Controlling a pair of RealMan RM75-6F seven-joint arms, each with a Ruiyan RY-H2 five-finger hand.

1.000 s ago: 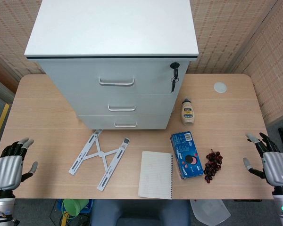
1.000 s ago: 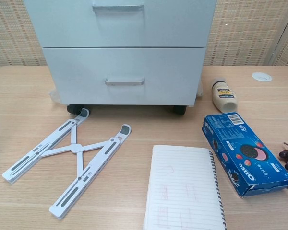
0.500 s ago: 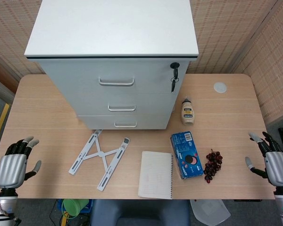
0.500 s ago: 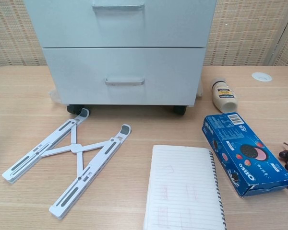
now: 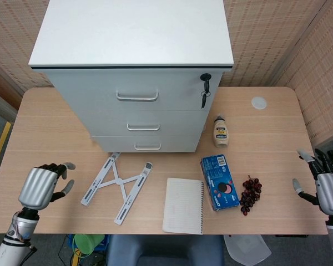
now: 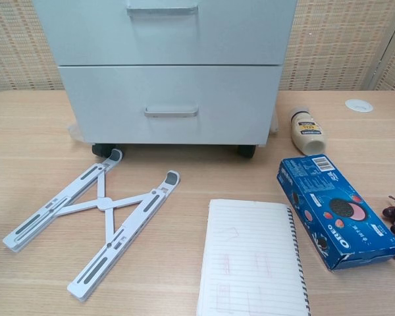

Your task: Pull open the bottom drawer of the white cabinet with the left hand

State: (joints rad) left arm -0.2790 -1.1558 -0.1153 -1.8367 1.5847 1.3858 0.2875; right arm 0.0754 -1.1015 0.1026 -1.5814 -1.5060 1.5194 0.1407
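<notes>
The white cabinet [image 5: 132,50] stands at the back of the table with three closed drawers. Its bottom drawer [image 5: 147,144] [image 6: 171,105] carries a small metal handle [image 5: 147,147] [image 6: 171,112]. My left hand [image 5: 40,187] hovers over the table's front left, well left of and below that drawer, fingers partly curled and holding nothing. My right hand [image 5: 328,188] hangs at the table's right edge, fingers apart and empty. Neither hand shows in the chest view.
A folding laptop stand [image 5: 117,185] [image 6: 95,214] lies just in front of the cabinet. A notebook [image 5: 183,205], a blue Oreo box [image 5: 220,182], grapes [image 5: 251,194] and a lying bottle [image 5: 220,131] fill the centre and right. Keys [image 5: 204,91] hang from the top drawer's lock.
My left hand has moved right and forward over the table, toward the laptop stand. My right hand has drifted slightly right toward the table's edge.
</notes>
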